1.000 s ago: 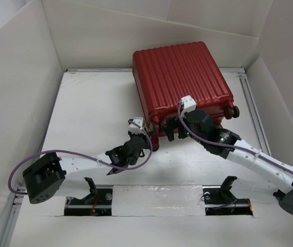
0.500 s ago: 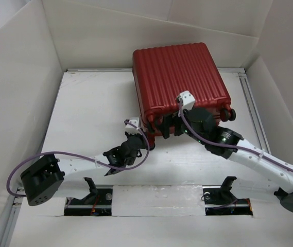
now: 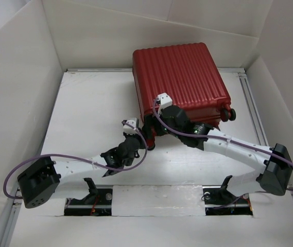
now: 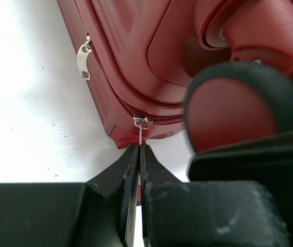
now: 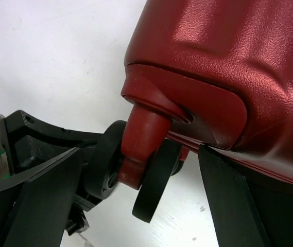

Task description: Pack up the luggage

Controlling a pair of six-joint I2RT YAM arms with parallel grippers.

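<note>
The left fingers (image 4: 120,172) are clenched on the thin metal zipper pull (image 4: 142,123), low in the middle of the left wrist view, at the rounded corner of the luggage (image 3: 179,77). The right fingers (image 5: 43,190) are released and spread wide, one on each side of a dark wheel (image 5: 154,180) and its red mount, with neither clearly touching. A second zipper pull (image 4: 83,60) hangs free at the upper left of the left wrist view.

In the overhead view, the luggage lies flat and closed in the upper middle of the frame. Its wheels face the arms, and its far end is near the back wall of the white worktop (image 3: 95,103).

The ribbed shell looks stiff and glossy, so it should not dent but will probably slide across the worktop when the zipper is tugged. The pull is small and slippery and needs a firm pinch near its root. The wheel mount or corner looks like the best place to brace the case.
</note>
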